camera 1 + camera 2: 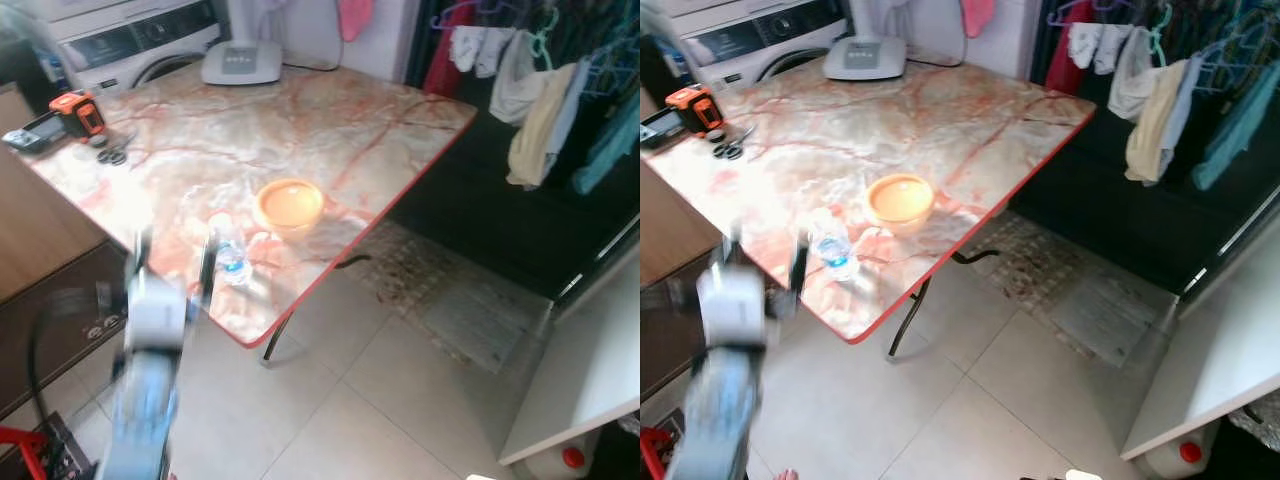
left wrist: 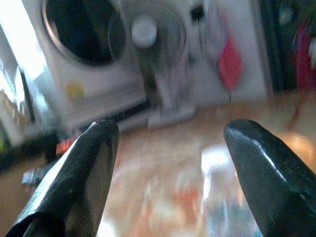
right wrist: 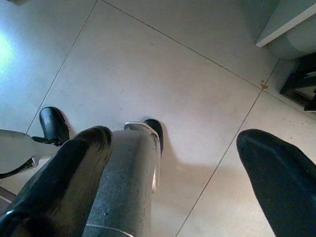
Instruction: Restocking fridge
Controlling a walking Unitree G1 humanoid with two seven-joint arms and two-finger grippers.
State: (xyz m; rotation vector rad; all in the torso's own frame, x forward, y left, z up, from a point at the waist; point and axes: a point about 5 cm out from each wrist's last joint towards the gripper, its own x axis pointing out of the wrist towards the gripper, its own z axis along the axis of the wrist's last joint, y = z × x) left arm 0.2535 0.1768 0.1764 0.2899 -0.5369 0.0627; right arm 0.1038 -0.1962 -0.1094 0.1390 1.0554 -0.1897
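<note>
Left hand (image 1: 172,262) blurred, fingers apart, near hazy water bottle (image 1: 230,258)

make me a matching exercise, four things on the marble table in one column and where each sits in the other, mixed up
Things:
1. small clear plastic water bottle
2. round orange bowl
3. orange and black tape measure
4. flat white device with a grey panel

Places on the marble-patterned table with a red edge:
A. far edge, in front of the white washing machine
B. near edge, just ahead of the raised left gripper
C. far left corner, next to the scissors
D. near the table's right edge, just beyond the bottle

Pairs: 1-B, 2-D, 3-C, 4-A
</note>
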